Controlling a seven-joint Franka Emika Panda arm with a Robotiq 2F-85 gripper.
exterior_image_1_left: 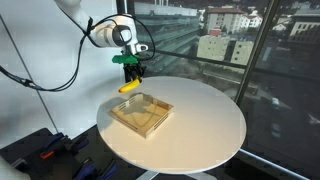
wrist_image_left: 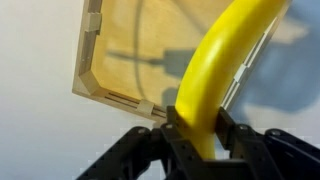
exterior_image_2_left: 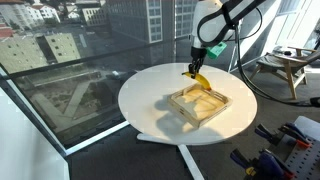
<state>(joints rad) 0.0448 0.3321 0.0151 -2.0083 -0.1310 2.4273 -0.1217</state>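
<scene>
My gripper (exterior_image_1_left: 131, 75) is shut on a yellow banana (exterior_image_1_left: 129, 87) and holds it in the air over the far edge of a shallow wooden tray (exterior_image_1_left: 141, 113) on the round white table (exterior_image_1_left: 205, 120). In the other exterior view the gripper (exterior_image_2_left: 195, 68) holds the banana (exterior_image_2_left: 201, 80) just above the tray's (exterior_image_2_left: 203, 104) far edge. In the wrist view the banana (wrist_image_left: 215, 65) runs up between the black fingers (wrist_image_left: 198, 128), with the tray's corner (wrist_image_left: 95, 85) below it. The tray looks empty.
The table stands beside large windows (exterior_image_1_left: 250, 40) with city buildings outside. Dark clamps are fixed to a metal stand by the table. A wooden armchair (exterior_image_2_left: 290, 65) stands behind the table.
</scene>
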